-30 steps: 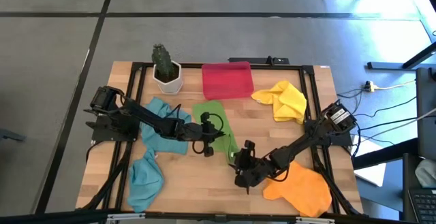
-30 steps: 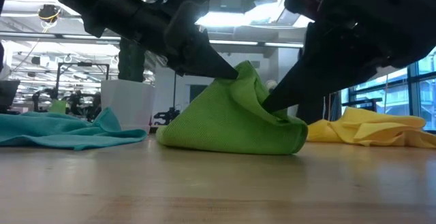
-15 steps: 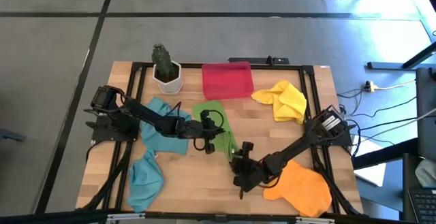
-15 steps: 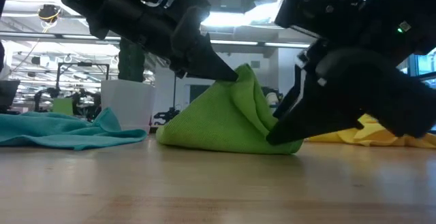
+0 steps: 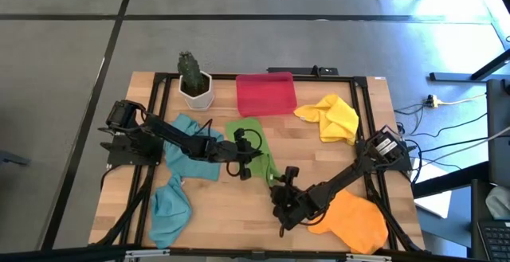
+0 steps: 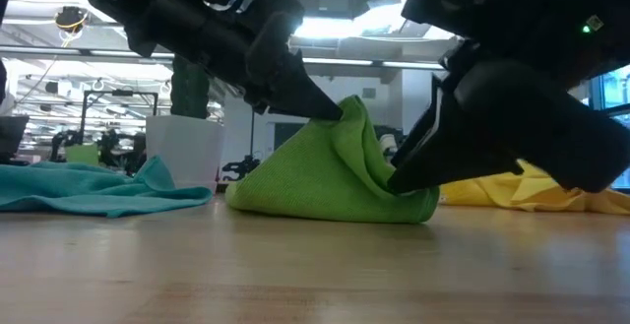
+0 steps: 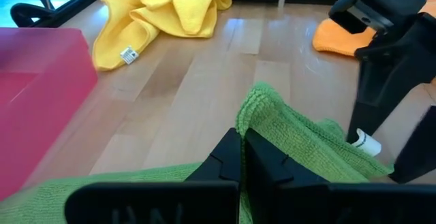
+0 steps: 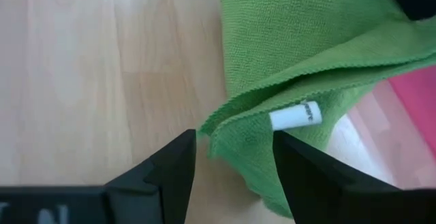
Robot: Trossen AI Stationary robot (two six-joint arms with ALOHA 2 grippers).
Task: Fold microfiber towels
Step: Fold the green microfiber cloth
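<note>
Under green towel (image 8: 300, 54) fold, unreadable white tag (image 8: 296, 116)

1. Left arm (image 5: 171, 138) — dark, slim jointed links; a black cable loops near its wrist.
2. Right arm (image 5: 351, 174) — same dark build, with a white label patch at its base joint.
3. Right arm housing — a small green light glows in the low view.
4. Fingers (image 8: 170, 166) — matte black, angular wedges.

Folded towel (image 5: 253, 152) mid-table between left claw (image 5: 242, 166) and right claw (image 5: 279, 184), tray (image 5: 265, 93) behind it
</note>
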